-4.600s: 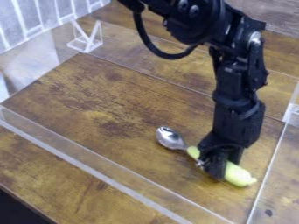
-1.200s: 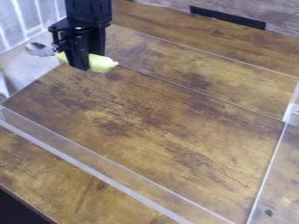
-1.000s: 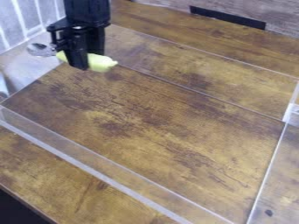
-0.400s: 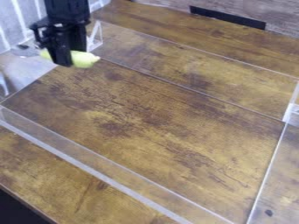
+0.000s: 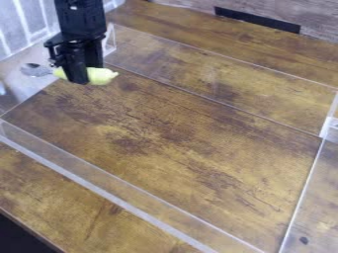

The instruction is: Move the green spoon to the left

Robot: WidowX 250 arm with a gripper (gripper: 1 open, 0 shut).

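Note:
The green spoon (image 5: 101,75) is held at the far left of the wooden table, just above the surface. Its yellow-green handle sticks out to the right of the fingers and its silver bowl (image 5: 32,70) pokes out to the left. My black gripper (image 5: 75,73) hangs down from the top left and is shut on the spoon's handle. Most of the handle's middle is hidden by the fingers.
A low clear acrylic wall (image 5: 132,204) fences the wooden work area along the front, with another clear panel (image 5: 305,188) at the right. A clear plastic stand (image 5: 109,36) sits behind the gripper. White slats (image 5: 20,20) stand at the back left.
The gripper has carried the spoon from the table's right front up to the far left. In the last second it drifted further left, then came slightly down and right.

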